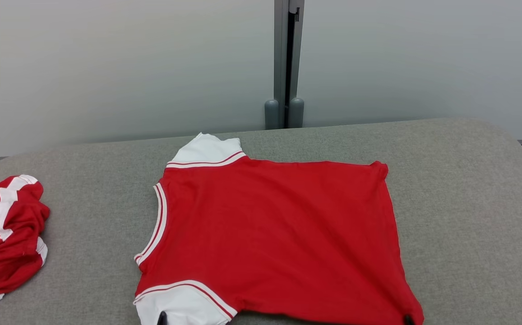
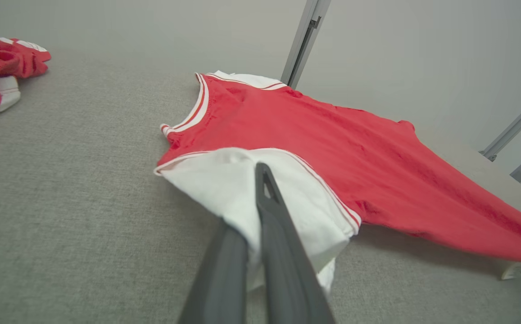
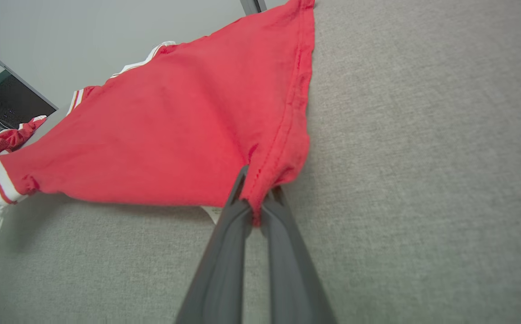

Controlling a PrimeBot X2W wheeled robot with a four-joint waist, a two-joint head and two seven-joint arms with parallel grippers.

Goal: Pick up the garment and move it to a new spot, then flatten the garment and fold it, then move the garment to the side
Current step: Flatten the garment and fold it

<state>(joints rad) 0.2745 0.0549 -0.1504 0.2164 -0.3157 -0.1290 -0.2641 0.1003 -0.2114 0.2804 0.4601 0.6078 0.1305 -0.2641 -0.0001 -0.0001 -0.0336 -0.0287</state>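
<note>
Head view: the red garment (image 1: 270, 234) lies spread on the middle of the grey worktop (image 1: 468, 203), collar left, hem right. 1 crumpled cloth (image 1: 8, 239), red and white, sits well apart at the left edge. The left tool (image 1: 162, 318) shows at the near white sleeve (image 1: 184, 307) and the right tool (image 1: 408, 319) at the near hem corner (image 1: 412, 307).

Left wrist view: the left tool (image 2: 251, 211) is clamped on the white sleeve (image 2: 215, 184), 1 finger above the fabric, 1 below.

Right wrist view: the right tool (image 3: 255, 198) is pinched tight on the hem corner (image 3: 283, 171), with the fabric bunched between its 2 fingers.
</note>
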